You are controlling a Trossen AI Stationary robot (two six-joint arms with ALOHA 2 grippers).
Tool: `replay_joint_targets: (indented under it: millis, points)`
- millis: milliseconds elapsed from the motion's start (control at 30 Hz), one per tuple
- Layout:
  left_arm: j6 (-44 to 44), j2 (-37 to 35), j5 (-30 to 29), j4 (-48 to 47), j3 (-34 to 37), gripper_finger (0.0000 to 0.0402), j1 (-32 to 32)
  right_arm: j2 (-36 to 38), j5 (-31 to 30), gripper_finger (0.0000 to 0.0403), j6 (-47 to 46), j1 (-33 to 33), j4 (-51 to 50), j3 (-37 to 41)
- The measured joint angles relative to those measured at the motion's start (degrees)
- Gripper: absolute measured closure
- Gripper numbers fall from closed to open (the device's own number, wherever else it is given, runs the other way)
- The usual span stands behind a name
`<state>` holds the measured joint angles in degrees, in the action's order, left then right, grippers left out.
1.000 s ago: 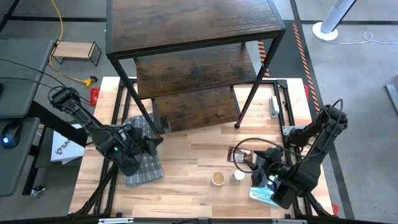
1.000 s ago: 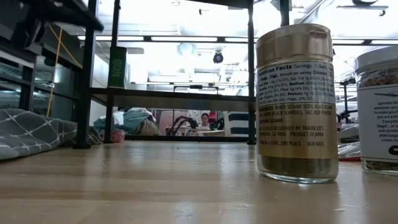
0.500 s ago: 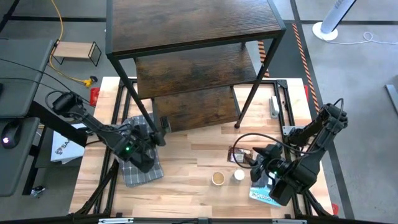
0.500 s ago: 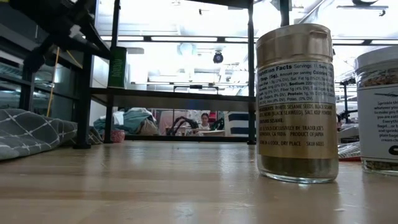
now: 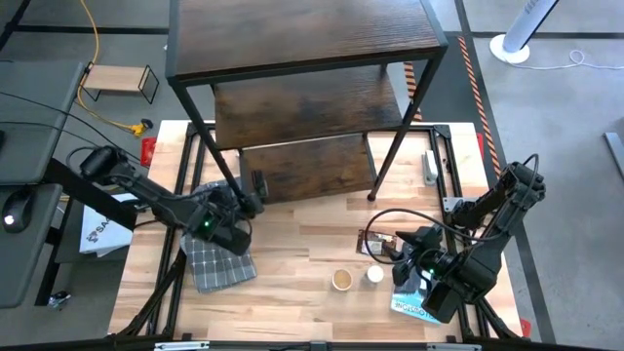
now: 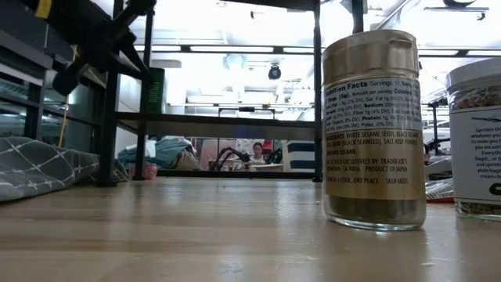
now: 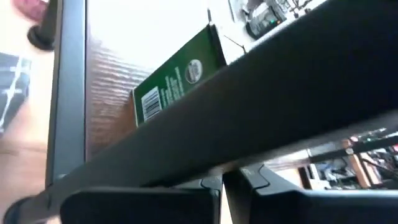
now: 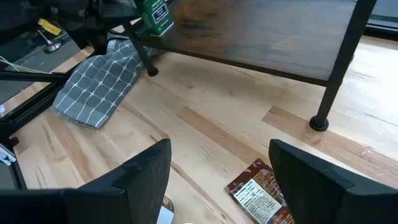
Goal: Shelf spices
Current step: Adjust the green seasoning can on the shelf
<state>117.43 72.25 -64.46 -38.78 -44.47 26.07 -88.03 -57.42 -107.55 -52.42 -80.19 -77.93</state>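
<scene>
The gold-capped jar (image 6: 375,129) label reads "Nutrition Facts" and "Trader Joe's".

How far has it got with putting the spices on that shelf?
One green spice box already stands on the shelf's lowest board, with the left claw, shut, beside it. Nothing is being carried: the right claw hangs open over the table. Still left on the table: the gold-capped jar, a white-capped jar and a dark packet.

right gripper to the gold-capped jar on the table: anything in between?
Nothing visible. The right gripper hangs open above the brown packet; the gold-capped jar and the white-capped jar stand beside each other just left of it on bare wood, uncovered from above. The shelf legs stand farther back.
</scene>
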Motion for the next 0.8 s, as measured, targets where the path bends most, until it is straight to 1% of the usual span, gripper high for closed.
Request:
replay_joint_targets:
  millis: [100, 200, 233, 267, 300, 333, 400, 467, 533, 567, 633, 800]
  points:
    - [-7.2, -1.6, 2.2, 3.8, 0.0, 0.0401, 0.9, 0.0, 0.0, 0.0137, 0.0, 0.0, 0.0, 0.0]
    - [-18.6, -4.6, 7.9, 8.6, 0.0, 0.0401, 5.1, 0.0, 0.0, 0.0137, 0.0, 0.0, 0.0, 0.0]
    - [-21.2, -5.9, 10.0, 9.3, 0.0, 0.0401, 7.0, 0.0, 0.0, 0.0137, 0.0, 0.0, 0.0, 0.0]
    - [-22.0, -7.1, 11.2, 9.2, 0.0, 0.0401, 8.9, 0.0, 0.0, 0.0137, 0.0, 0.0, 0.0, 0.0]
    - [-21.1, -8.1, 11.6, 7.9, 0.0, 0.0401, 10.9, 0.0, 0.0, 0.0137, 0.0, 0.0, 0.0, 0.0]
    - [-18.0, -9.0, 11.0, 5.1, 0.0, 0.0401, 13.1, 0.0, 0.0, 0.0137, 0.0, 0.0, -0.1, 0.0]
    - [-7.7, -10.2, 7.3, -3.0, 0.0, 0.0401, 16.9, 0.0, 0.0, 0.0137, 0.0, 0.0, 0.0, 0.0]
    - [4.7, -10.6, 3.7, -11.6, 0.0, 0.0401, 19.8, 0.0, 0.0, 0.0137, 0.0, 0.0, 0.0, 0.0]
    - [14.9, -10.4, 3.1, -18.7, 0.0, 0.0401, 21.6, 0.0, 0.0, 0.0137, 0.0, 0.0, 0.2, 0.0]
    - [16.9, -10.5, 4.0, -20.8, 0.0, 0.0401, 22.0, 0.0, 0.1, 0.0137, 0.0, 0.0, 0.4, 0.0]
    - [17.8, -11.0, 7.3, -23.2, 0.0, 0.0401, 21.6, 0.0, 0.3, 0.0137, 0.0, 0.0, 0.6, 0.0]
    - [18.2, -13.2, 8.1, -29.1, 0.0, 0.0401, 17.4, 0.0, 0.4, 0.0137, -0.4, 0.0, 1.6, 0.0]
